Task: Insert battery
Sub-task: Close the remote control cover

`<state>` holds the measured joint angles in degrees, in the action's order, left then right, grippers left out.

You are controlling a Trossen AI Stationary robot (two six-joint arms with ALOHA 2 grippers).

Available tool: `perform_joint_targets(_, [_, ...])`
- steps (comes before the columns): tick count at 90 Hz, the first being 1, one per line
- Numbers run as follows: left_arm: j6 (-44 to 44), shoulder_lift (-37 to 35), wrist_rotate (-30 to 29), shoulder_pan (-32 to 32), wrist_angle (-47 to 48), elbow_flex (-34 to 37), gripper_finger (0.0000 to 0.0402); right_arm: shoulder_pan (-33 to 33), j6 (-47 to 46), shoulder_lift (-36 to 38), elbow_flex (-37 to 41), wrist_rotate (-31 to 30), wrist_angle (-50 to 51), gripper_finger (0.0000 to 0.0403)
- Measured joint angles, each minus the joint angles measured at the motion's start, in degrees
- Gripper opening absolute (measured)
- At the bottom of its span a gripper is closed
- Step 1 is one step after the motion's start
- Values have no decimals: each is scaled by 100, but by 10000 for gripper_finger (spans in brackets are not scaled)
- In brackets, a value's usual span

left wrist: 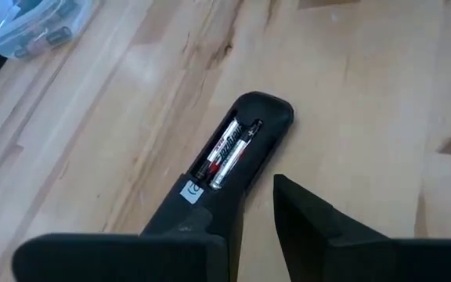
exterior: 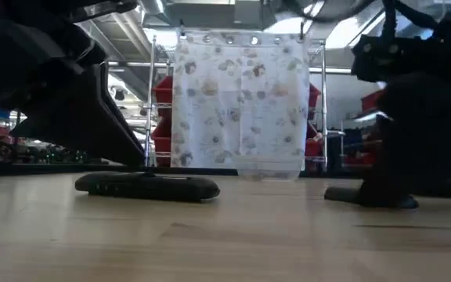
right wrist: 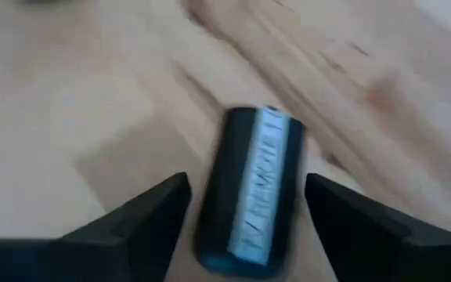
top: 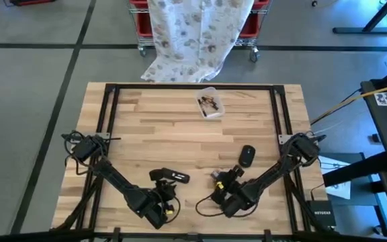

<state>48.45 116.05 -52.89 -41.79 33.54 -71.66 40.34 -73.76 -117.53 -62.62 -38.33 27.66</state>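
A: Where does the remote sit, and where are the batteries?

B: The remote (left wrist: pixel 233 160) lies flat on the wooden worktop (top: pixel 173 128), near its front edge, back side up. Its compartment is uncovered, and two batteries (left wrist: pixel 227 150) lie side by side inside it.

A: What is the left tool doing?

B: The left tool (left wrist: pixel 245 211) hangs just over the remote's near end with its fingers apart. One finger overlaps the remote's body in the wrist view; whether it touches cannot be told.

A: And the right one?

B: The right tool (right wrist: pixel 241 211) has its fingers spread on either side of a small dark oblong piece (right wrist: pixel 250 192) with pale lettering, which lies on the wood. It looks like the battery cover, though the view is blurred. The fingers are not gripping it.

A: What could go wrong from here?

B: A likely risk is the left finger nudging the remote as it closes or lifts, which could turn it or roll a battery out of its seat. The right tool could pinch the piece off-centre, so it tilts or skids across the smooth wood.

A: How much room is there?

B: The two tools work close together at the front, so the arms could crowd each other. A dark computer mouse (top: pixel 247 155) lies just behind the right tool. A clear tray (top: pixel 209 104) of small parts sits well apart near the far edge, and the middle of the worktop is open.
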Motion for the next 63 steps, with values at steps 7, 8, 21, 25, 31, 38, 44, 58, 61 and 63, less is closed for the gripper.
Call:
perform_joint_targets(7, [-36,0,1,0,0,2,52,15,486,-3,213,-77,-744,194])
perform_joint_targets(8, [-45,0,-1,-1,0,2,52,17,566,-3,237,-90,-826,191])
perform_joint_targets(21, [-59,0,1,-1,-12,2,52,6,1410,-9,326,-58,-1403,151])
perform_joint_targets(25, [-57,0,1,-1,-17,2,52,5,1624,-11,332,-61,-1507,147])
perform_joint_targets(31, [-57,0,10,1,-40,2,52,4,1964,-19,336,-69,-1662,148])
perform_joint_targets(38, [-103,0,19,1,-281,4,52,4,2325,-24,347,-111,-1895,155])
perform_joint_targets(44, [-265,0,71,0,-623,4,52,4,2542,-37,348,-127,-2050,157])
perform_joint_targets(58, [-851,0,485,107,-1316,3,52,4,2933,-55,353,-102,-2392,153])
perform_joint_targets(61, [-910,0,549,138,-1376,3,52,5,3006,-55,353,-120,-2459,153])
perform_joint_targets(63, [-953,0,579,155,-1390,4,52,6,3061,-57,353,-145,-2500,152])
